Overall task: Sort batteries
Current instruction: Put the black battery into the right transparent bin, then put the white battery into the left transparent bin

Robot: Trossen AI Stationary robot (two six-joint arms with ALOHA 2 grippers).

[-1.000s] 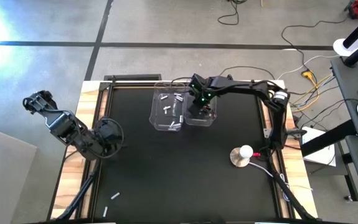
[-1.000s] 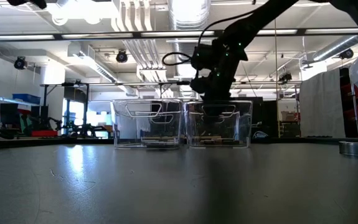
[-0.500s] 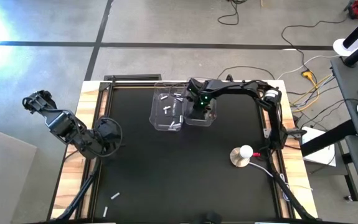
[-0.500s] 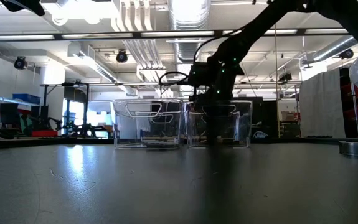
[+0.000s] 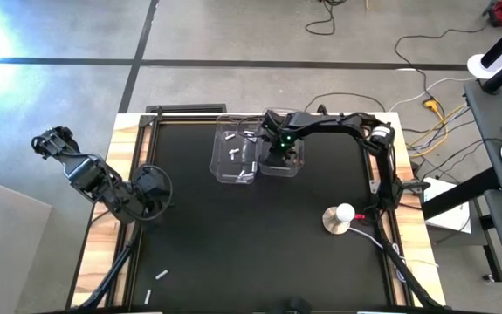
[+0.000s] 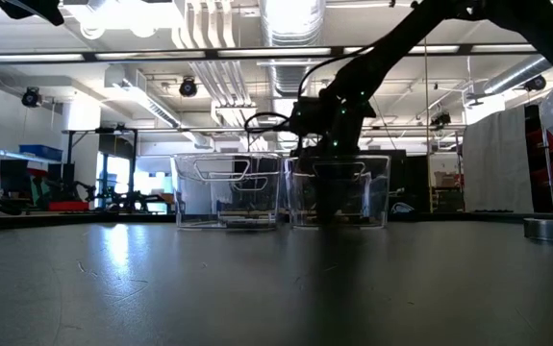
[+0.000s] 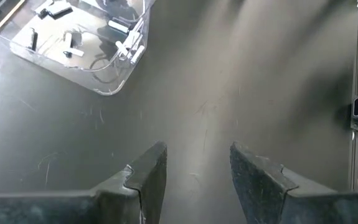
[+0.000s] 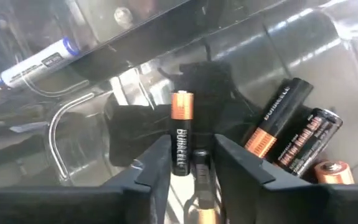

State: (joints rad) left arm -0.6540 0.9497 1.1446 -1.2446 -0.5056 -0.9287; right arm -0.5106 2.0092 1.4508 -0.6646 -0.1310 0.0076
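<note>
Two clear plastic bins stand side by side at the table's far middle. The left bin (image 5: 236, 157) holds several silvery-white batteries (image 5: 232, 151). My right gripper (image 5: 278, 150) reaches down inside the right bin (image 5: 285, 164), open. A dark battery with a copper end (image 8: 180, 134) stands between its fingertips (image 8: 192, 163). More dark copper-ended batteries (image 8: 291, 134) lie on that bin's floor. My left gripper (image 7: 194, 165) hovers open over the table's left side (image 5: 150, 190), nothing between its fingers. My right gripper comes steeply from above into the right bin. The dark battery's lower part (image 8: 180, 158) stands close against the inner side of one finger (image 8: 157, 163), and I cannot tell whether it touches. The other finger (image 8: 231, 160) stands apart from the battery.
Two loose silvery-white batteries (image 5: 160, 274) (image 5: 147, 296) lie near the table's near left corner. A round metal disc with a white top (image 5: 340, 217) sits at the right. Bare black table lies between the bins and the near edge.
My right gripper has gone down from above the right bin's rim into the bin, and has stayed there for the last half second. The left arm has kept still.
</note>
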